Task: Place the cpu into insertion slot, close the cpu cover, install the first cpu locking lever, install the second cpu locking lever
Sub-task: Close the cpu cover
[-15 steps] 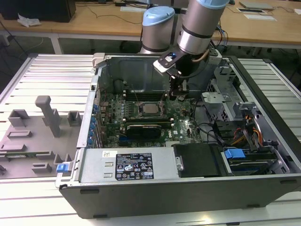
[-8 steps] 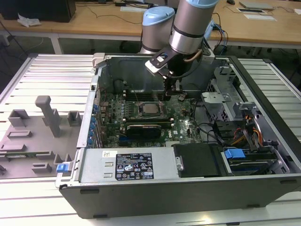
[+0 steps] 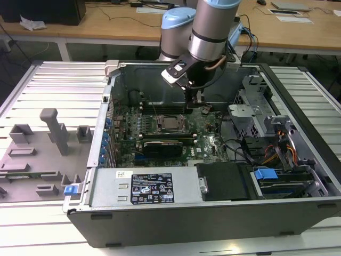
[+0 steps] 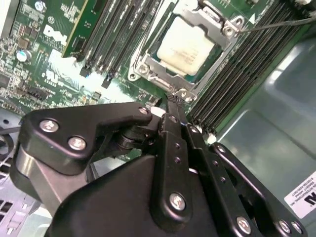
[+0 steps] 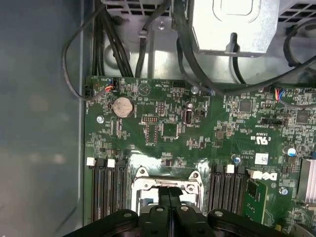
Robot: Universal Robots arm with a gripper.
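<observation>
As the chip [image 4: 185, 42] sits under the closed cover [image 4: 146, 68], your end effector [image 4: 171, 101] hangs clenched on nothing at the cover's edge. Chip lies just beyond its tip.

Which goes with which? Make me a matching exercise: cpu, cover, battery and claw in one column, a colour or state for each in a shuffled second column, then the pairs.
1. cpu
2. cover
3. battery
4. claw

a. round, silver
b. black, shut
c. pale beige square
d. grey metal frame, lying flat

Pairs: 1-c, 2-d, 3-a, 4-b
</observation>
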